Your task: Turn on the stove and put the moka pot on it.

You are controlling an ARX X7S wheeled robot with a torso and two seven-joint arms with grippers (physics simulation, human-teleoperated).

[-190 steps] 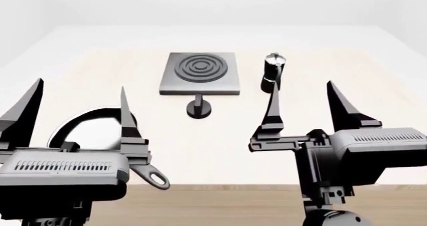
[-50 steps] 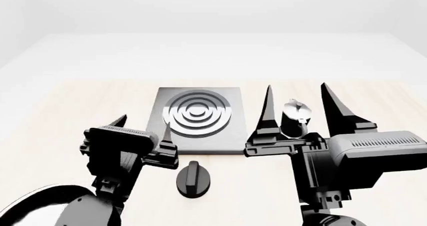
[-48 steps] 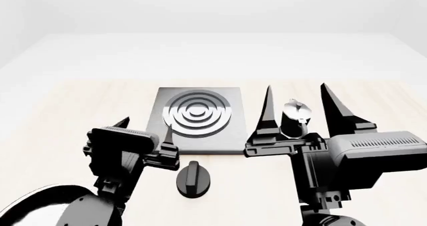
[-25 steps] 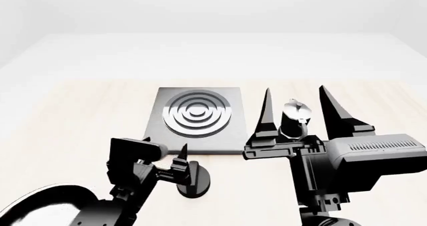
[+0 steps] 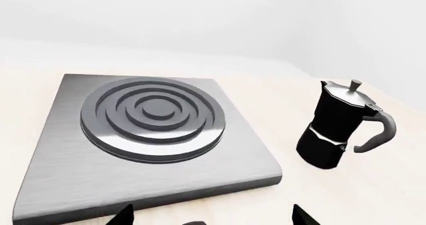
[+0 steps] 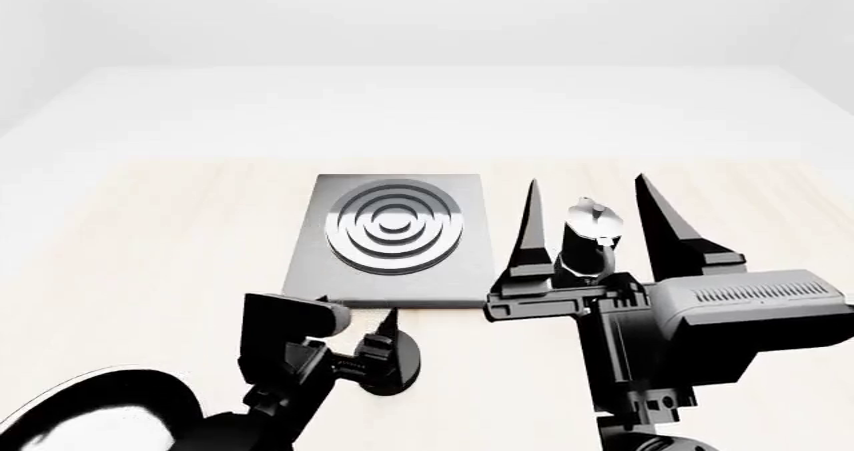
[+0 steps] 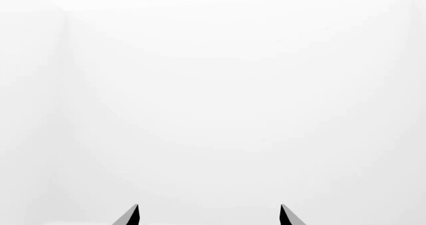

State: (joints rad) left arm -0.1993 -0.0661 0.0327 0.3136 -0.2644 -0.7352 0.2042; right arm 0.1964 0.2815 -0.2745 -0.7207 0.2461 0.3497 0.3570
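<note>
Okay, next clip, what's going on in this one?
The left gripper is coming down to the stove's knob, apparently to switch the stove on. The moka pot stands on the table right of the stove, untouched. The right gripper hangs open in the air.

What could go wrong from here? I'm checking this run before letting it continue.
The left gripper is just above the knob; its jaws are partly hidden, so it may slip off the ridge. The right gripper hangs open in front of the moka pot, which stands close beside the stove; a careless reach could tip it.
</note>
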